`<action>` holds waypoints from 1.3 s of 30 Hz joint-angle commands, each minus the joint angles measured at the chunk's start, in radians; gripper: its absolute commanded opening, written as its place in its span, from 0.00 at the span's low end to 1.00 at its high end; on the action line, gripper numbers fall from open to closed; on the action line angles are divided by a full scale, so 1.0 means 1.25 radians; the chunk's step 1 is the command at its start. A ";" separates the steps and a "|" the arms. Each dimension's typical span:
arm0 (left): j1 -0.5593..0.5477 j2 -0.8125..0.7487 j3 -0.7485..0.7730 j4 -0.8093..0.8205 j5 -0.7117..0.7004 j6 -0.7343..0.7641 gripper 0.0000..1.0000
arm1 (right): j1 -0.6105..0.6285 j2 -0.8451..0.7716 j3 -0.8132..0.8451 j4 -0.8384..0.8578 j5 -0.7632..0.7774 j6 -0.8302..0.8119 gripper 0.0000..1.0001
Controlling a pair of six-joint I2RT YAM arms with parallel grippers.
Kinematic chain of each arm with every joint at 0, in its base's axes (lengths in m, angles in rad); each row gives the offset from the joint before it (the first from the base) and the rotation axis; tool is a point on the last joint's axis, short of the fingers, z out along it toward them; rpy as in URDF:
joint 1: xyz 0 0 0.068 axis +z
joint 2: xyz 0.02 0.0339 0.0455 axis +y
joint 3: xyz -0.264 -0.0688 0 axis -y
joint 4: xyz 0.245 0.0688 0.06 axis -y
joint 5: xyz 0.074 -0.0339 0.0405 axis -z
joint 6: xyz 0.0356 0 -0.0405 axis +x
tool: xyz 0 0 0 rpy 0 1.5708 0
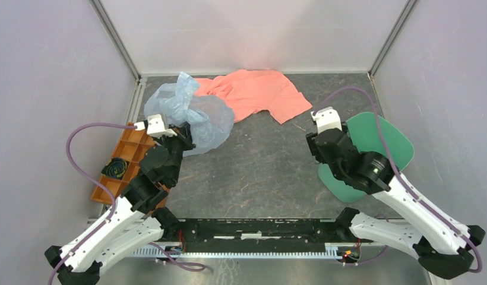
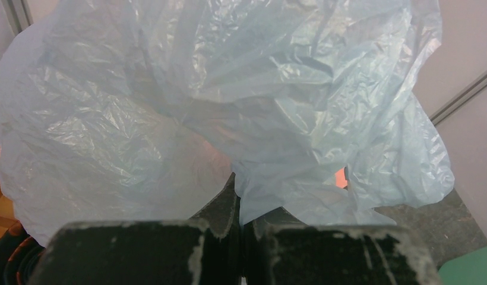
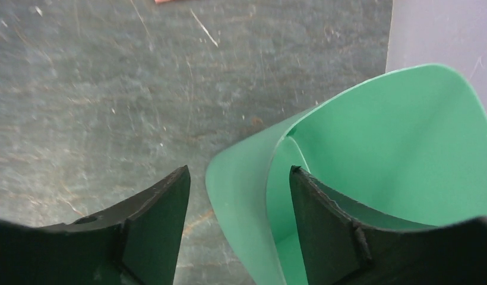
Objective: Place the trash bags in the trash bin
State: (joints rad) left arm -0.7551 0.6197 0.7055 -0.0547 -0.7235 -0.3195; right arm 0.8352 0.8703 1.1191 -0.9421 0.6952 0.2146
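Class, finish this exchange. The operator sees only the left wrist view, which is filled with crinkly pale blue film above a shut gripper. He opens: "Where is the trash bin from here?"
Observer: The green trash bin is at the right side of the table, across from the trash bag that your left gripper pinches.
Operator: Is the right arm near it?
Observer: Yes. The right gripper is open astride the bin's wall, one finger inside and one outside.
Operator: Is anything beside my arm?
Observer: An orange compartmented tray lies at the table's left edge, partly under your arm.
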 commanded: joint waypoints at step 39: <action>-0.002 0.014 0.476 -0.162 0.213 -0.076 0.02 | 0.222 0.308 0.035 0.473 -0.716 -0.212 0.49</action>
State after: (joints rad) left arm -0.7551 0.5652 1.2488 -0.3065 -0.6090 -0.3759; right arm 1.1065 1.2430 1.1366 -0.4049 -0.2337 -0.0849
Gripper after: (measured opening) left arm 0.033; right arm 0.372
